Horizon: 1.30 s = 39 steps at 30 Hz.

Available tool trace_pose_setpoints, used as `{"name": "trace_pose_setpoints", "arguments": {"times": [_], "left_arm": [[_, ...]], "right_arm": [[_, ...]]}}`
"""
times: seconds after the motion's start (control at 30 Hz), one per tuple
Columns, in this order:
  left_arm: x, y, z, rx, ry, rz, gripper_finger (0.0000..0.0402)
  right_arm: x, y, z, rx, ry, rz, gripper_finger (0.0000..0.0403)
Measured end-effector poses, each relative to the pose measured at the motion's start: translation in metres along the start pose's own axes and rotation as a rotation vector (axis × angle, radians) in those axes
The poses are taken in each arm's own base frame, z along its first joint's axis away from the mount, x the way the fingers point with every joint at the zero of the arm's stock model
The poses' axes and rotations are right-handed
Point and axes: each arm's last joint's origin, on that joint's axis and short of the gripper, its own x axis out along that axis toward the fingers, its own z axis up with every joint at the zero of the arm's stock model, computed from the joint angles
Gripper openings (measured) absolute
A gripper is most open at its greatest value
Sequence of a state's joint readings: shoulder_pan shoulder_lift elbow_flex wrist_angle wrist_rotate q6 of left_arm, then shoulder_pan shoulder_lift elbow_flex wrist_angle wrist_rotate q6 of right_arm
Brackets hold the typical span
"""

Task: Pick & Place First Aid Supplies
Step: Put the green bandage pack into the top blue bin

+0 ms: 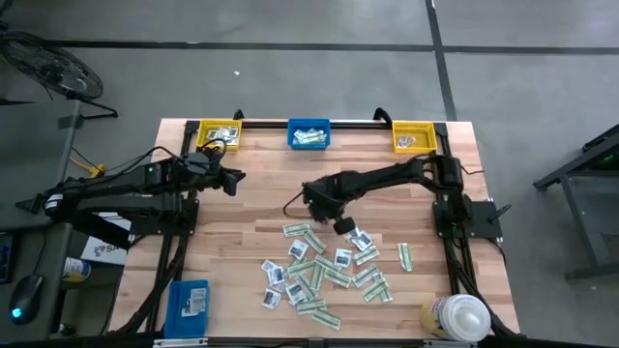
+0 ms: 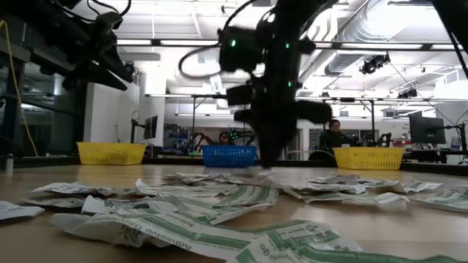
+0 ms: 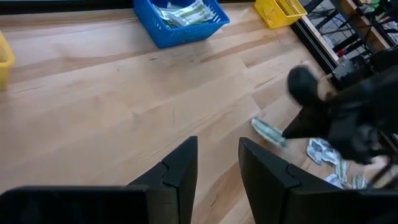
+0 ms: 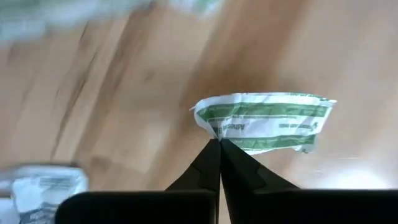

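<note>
Many first aid supplies (image 1: 324, 271), small white packets and green-and-white strips, lie scattered on the near middle of the wooden table. My right gripper (image 1: 338, 223) points down at the pile's far edge, shut on one green-and-white strip packet (image 4: 264, 121), which also shows in the left wrist view (image 3: 268, 132). My left gripper (image 1: 235, 181) hangs open above the far left of the table, with nothing between its fingers (image 3: 184, 167). My right gripper pinches the strip packet's long edge close to one end (image 4: 216, 132), only at the tips of its two fingers. The fingers come from above, pointing steeply down. The strip sticks out sideways from the tips, slightly bowed; whether it is wholly clear of the wood I cannot tell.
Along the far edge stand a yellow bin (image 1: 218, 132), a blue bin (image 1: 309, 133) with packets in it, and a second yellow bin (image 1: 414, 135). A blue box (image 1: 189, 303) lies at the near left, a white-capped bottle (image 1: 456, 317) at the near right. Bare wood lies between bins and pile.
</note>
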<state>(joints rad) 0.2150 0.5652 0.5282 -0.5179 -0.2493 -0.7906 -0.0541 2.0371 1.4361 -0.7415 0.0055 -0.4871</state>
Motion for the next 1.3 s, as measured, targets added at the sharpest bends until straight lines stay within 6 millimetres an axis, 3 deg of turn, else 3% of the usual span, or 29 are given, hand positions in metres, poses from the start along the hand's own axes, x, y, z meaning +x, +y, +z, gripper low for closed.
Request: {"name": "trace_pose_setpoints", "arguments": {"times": [0.27,0.5,0.77,0.97,1.17,1.3], "left_arm": [[0.0,0.0,0.0,-0.009,-0.006,0.008,0.0117],[0.0,0.001,0.001,-0.03,-0.051,0.051,0.0117],[0.0,0.003,0.003,-0.053,-0.092,0.088,0.0117],[0.0,0.003,0.003,-0.083,-0.118,0.109,0.0117],[0.0,0.004,0.004,-0.105,-0.135,0.122,0.0117],[0.0,0.004,0.004,-0.125,-0.137,0.121,0.0117]], "right_arm": [[-0.047,-0.021,-0.007,0.042,-0.097,-0.085,0.0],[-0.077,-0.069,-0.024,0.152,-0.165,-0.141,0.0],[-0.097,-0.122,-0.054,0.031,-0.212,-0.24,0.0],[-0.089,-0.16,-0.076,-0.059,-0.181,-0.294,0.0],[-0.063,-0.185,-0.082,-0.299,-0.089,-0.316,0.0],[-0.058,-0.204,-0.088,-0.318,-0.073,-0.403,0.0]]}}
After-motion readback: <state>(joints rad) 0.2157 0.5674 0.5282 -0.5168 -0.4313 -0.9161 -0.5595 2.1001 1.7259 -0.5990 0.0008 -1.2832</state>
